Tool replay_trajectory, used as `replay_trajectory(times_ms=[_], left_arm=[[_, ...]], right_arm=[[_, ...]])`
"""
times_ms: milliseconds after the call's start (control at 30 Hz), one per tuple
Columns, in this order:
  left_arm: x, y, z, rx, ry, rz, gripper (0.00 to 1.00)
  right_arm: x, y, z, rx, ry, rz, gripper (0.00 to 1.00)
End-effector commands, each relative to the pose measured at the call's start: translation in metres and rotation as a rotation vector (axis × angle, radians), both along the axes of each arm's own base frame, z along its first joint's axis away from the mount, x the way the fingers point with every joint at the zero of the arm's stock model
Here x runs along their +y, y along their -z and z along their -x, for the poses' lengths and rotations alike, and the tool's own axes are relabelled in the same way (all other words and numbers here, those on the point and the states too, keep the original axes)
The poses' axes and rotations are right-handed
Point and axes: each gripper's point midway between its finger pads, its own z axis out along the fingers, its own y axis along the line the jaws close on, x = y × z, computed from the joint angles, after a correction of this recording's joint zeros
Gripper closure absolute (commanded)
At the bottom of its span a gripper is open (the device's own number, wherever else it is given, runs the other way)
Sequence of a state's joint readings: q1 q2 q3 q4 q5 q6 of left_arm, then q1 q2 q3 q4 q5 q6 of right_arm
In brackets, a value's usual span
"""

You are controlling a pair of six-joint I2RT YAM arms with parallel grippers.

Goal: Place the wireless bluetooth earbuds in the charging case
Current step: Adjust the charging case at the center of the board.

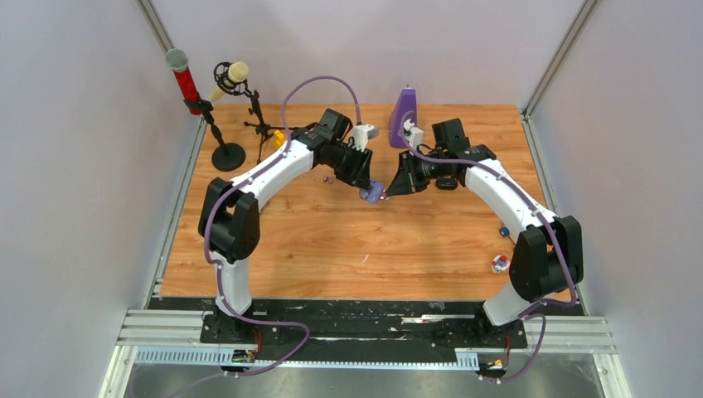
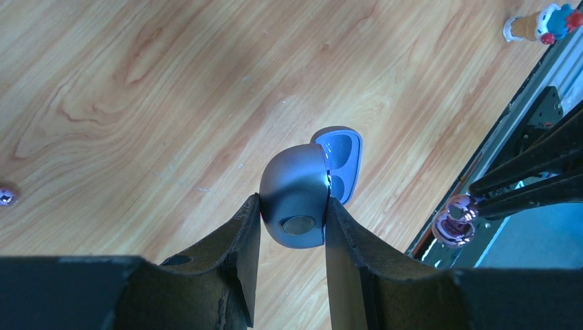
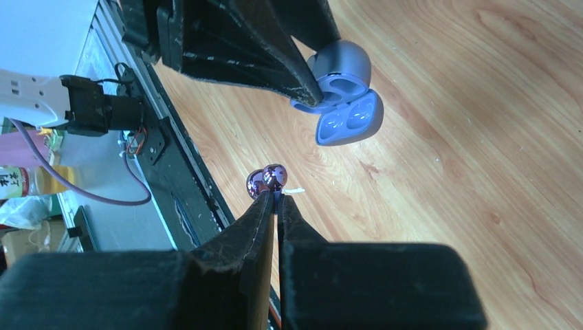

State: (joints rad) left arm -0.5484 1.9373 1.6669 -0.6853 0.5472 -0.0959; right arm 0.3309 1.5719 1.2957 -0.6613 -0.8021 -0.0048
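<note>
Left gripper (image 2: 292, 206), mine: closed on the charging case (image 2: 295, 182), one finger pressed to each side, with the case held up off the table. Right gripper (image 3: 276, 197), mine: pinched together on one earbud (image 3: 268, 180), which stood out just past my fingertips. Both grippers hung over the middle of the table, near each other but apart.

Contents, by size:

1. Table (image 1: 332, 249): wood-grain top, with my two arms bolted at its near edge.
2. Red microphone (image 1: 184, 79) and cream microphone (image 1: 232, 76): each stood on a black stand at the far left corner.
3. Purple upright object (image 1: 403, 108): stood at the far edge behind my right arm. I could not tell what it was.
4. Charging case: oval, greyish purple, in the air between my left fingers. Its lid (image 2: 342, 161) was swung open, and the pale blue inside showed in both wrist views.
5. Black oval object (image 1: 447, 183): lay on the table just beside my right arm.
6. Toy figure (image 1: 500, 264): red, white and blue, on the table near the right edge, close to my right arm's base.
7. Earbud: glossy purple and tiny, in the air outside the case. It was near the open lid but not touching it.
</note>
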Motion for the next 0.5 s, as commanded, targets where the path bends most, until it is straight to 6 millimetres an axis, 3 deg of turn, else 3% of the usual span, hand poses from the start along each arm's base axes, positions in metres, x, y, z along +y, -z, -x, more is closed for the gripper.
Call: replay_trajectory(times_ms=[0, 200, 467], left_arm=[[0.005, 0.008, -0.011, 0.022, -0.064, -0.003, 0.81], [0.018, 0.048, -0.005, 0.095, -0.114, -0.089, 0.77], [0.024, 0.073, 0.013, 0.135, -0.146, -0.131, 0.63]], right_arm=[[0.009, -0.020, -0.015, -0.035, 0.020, -0.038, 0.96], [0.001, -0.024, -0.008, -0.086, 0.013, -0.032, 0.95], [-0.013, -0.039, -0.007, -0.192, 0.029, -0.027, 0.95]])
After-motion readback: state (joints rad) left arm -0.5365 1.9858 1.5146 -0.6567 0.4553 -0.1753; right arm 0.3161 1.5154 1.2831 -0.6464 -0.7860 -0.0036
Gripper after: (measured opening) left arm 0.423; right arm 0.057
